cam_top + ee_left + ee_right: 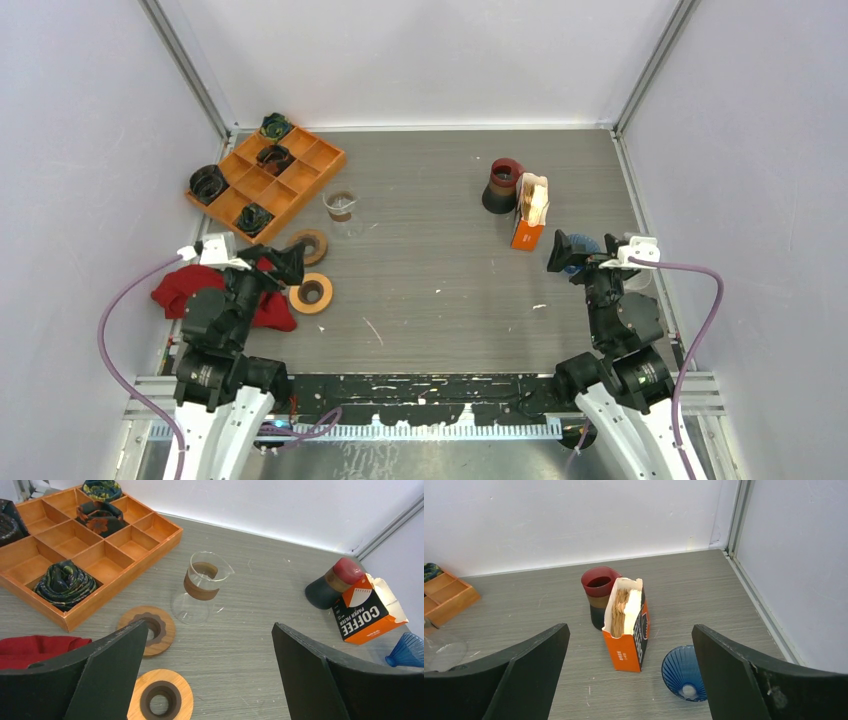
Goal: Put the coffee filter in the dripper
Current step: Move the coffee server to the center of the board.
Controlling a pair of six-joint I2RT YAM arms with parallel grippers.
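Note:
An open orange coffee filter box [628, 630] stands on the table with brown paper filters [620, 609] showing at its top; it also shows in the top view [529, 215] and the left wrist view [364, 611]. A blue ribbed glass dripper [682, 673] stands upright just right of the box, near my right gripper [562, 251]; it also shows at the right edge of the left wrist view [407, 650]. My right gripper [630, 680] is open and empty, a little short of the box. My left gripper [210, 675] is open and empty at the left, over two wooden rings.
A red and black cup [598, 593] stands behind the box. A glass carafe [198, 591] sits mid-left. Two wooden rings [161, 698] [149, 627] lie by the left gripper. An orange divided tray [90, 550] holds dark rolled items. A red cloth [180, 290] lies far left.

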